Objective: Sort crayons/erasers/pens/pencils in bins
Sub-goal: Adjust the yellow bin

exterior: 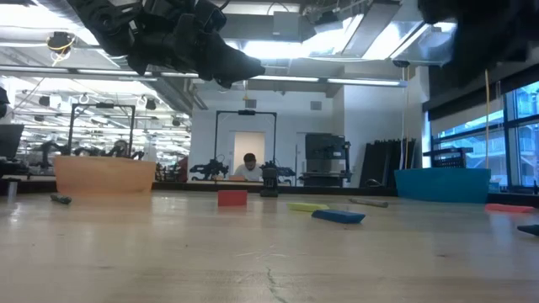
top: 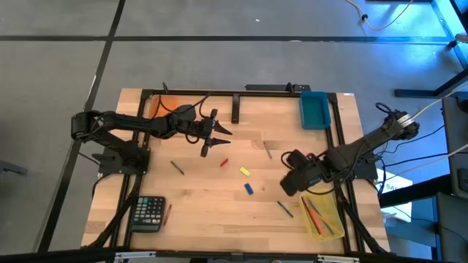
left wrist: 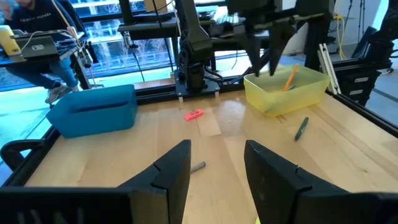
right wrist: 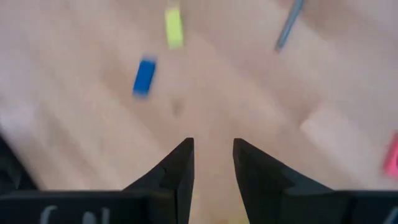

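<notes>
My left gripper (top: 217,142) is open and empty, held above the table's middle left; its own view (left wrist: 217,168) looks across at the right arm. My right gripper (top: 287,186) is open and empty, beside the yellow bin (top: 322,217), above bare wood (right wrist: 214,158). A red eraser (top: 224,162), a yellow eraser (top: 245,172) and a blue eraser (top: 249,188) lie flat mid-table. A pink eraser (left wrist: 194,114) lies between the teal bin (top: 314,109) and the yellow bin. The orange bin (top: 164,106) is partly under my left arm.
Loose green pens (top: 177,167) (top: 285,209) and a grey pencil (top: 268,152) lie on the table. The yellow bin holds several sticks. A black calculator (top: 150,213) with a thin red stick (top: 168,213) sits near left. A black bar (top: 235,108) lies at the far middle.
</notes>
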